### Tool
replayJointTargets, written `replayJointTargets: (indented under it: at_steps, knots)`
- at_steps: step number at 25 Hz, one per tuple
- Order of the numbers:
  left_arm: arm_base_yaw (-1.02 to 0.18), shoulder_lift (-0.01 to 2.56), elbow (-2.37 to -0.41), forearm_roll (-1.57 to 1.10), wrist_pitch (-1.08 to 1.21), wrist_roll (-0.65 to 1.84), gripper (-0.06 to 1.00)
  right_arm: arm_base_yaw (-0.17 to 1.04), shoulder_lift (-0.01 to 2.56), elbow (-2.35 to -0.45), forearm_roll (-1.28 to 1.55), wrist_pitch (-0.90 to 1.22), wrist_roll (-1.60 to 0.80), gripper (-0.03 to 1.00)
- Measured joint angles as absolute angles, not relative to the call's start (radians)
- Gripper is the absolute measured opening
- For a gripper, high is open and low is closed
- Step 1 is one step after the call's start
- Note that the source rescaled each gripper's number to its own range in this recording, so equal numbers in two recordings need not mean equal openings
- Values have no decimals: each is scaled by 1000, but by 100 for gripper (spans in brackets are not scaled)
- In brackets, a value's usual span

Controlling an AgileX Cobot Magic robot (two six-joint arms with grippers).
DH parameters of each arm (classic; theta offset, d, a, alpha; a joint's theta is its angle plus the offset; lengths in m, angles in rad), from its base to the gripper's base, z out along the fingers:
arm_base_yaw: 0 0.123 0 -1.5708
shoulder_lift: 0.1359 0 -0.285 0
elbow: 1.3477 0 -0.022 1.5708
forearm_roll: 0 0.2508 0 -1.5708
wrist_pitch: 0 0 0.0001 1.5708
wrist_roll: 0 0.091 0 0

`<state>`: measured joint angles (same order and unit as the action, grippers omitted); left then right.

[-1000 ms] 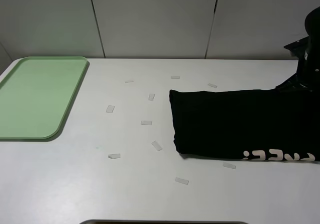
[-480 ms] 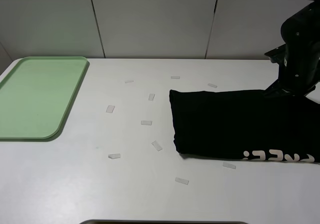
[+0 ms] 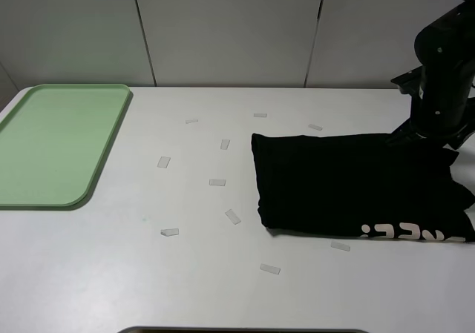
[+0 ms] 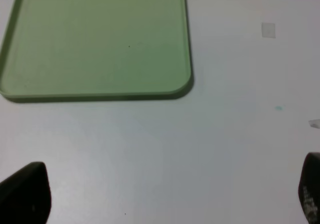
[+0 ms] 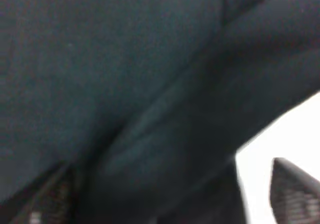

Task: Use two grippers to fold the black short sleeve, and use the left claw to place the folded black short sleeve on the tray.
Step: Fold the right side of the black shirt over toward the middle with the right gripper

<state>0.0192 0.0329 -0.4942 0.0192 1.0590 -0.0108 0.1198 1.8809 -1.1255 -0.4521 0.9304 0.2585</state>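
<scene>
White tabletop (image 3: 148,288) with grey wall panels behind, so here's where I'm at, going left to right. The green tray (image 3: 52,140) sits at the far left with nothing on it. My left claw (image 4: 167,196) hangs over bare table just off the tray's corner, fingers spread wide and holding nothing. Little tape scraps (image 3: 217,182) are dotted across the middle. The black short sleeve (image 3: 349,188) lies right of centre as a long folded band, pink lettering (image 3: 415,231) along its near edge, well apart from the tray. Now the change: a second ago the shirt ran straight off the right side of the high view with the right gripper (image 5: 170,194) pinched shut on it. Now that end has flopped down into a rumpled edge, and in the wrist view the fingers look spread with cloth lying loose under them. So I reckon it's just let go after finishing a fold. There's probably still another fold to do before the left claw carries anything over.
</scene>
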Motion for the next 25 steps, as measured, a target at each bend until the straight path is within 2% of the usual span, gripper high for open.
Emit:
replayJointTargets:
  at_steps: [2, 4, 8, 16, 23, 25]
  knots:
    - [19, 33, -494, 19, 1059, -11, 100, 120, 1881, -1125, -392, 929, 239, 97]
    - [19, 33, -494, 19, 1059, -11, 100, 120, 1881, -1125, -341, 929, 207, 99]
    - [19, 33, -494, 19, 1059, -11, 100, 120, 1858, -1139, -305, 948, 178, 100]
    - [19, 33, -494, 19, 1059, -11, 100, 116, 1650, -1151, -359, 950, 223, 100]
    - [20, 33, -494, 19, 1059, -11, 100, 17, 1619, -1153, -405, 947, 250, 100]
    - [20, 33, -494, 19, 1059, -11, 100, -61, 1634, -1153, -408, 897, 250, 100]
